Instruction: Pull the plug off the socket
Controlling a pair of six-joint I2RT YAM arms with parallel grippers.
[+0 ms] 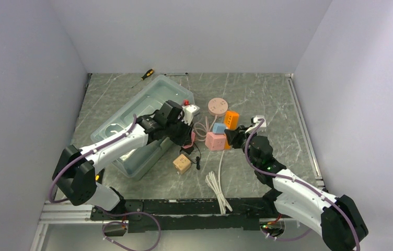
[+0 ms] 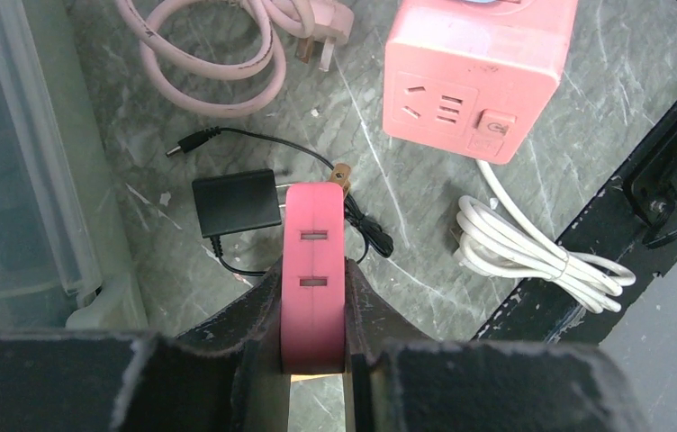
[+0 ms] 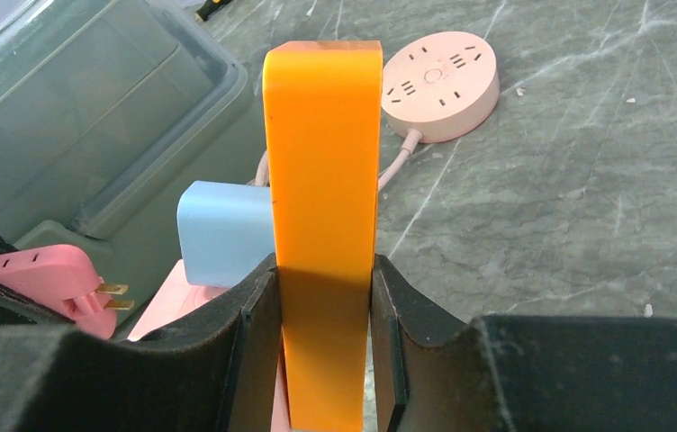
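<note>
**Pink plug out of the socket, each arm clamping its own piece**

The left gripper (image 2: 314, 301) is clenched on a flat pink plug (image 2: 314, 261), its fingers (image 2: 258, 310) pressed against both narrow sides. The plug's two-slot face looks up at the left wrist camera. In the right wrist view its two brass prongs stick out bare, touching nothing.

The right gripper (image 3: 324, 301) is clamped on an orange socket block (image 3: 324, 162), which stands upright between the pads. A light blue adapter (image 3: 225, 232) sits against the block's left face. From above, plug and orange block are near each other at the middle of the marbled table (image 1: 267, 94) but apart, with a pink cube socket (image 1: 215, 141) on the table between the two grippers.

A black charger (image 2: 236, 202) with a thin lead, a bundled white cable (image 2: 533, 256) and a coiled pink cable (image 2: 218, 63) lie below the left gripper. Behind the orange block is a round pink socket (image 3: 443, 85). A clear plastic bin (image 1: 131, 117) sits under the left arm, a tan cube socket (image 1: 182, 163) rests in front of it, and a screwdriver (image 1: 146, 75) lies by the back wall.
</note>
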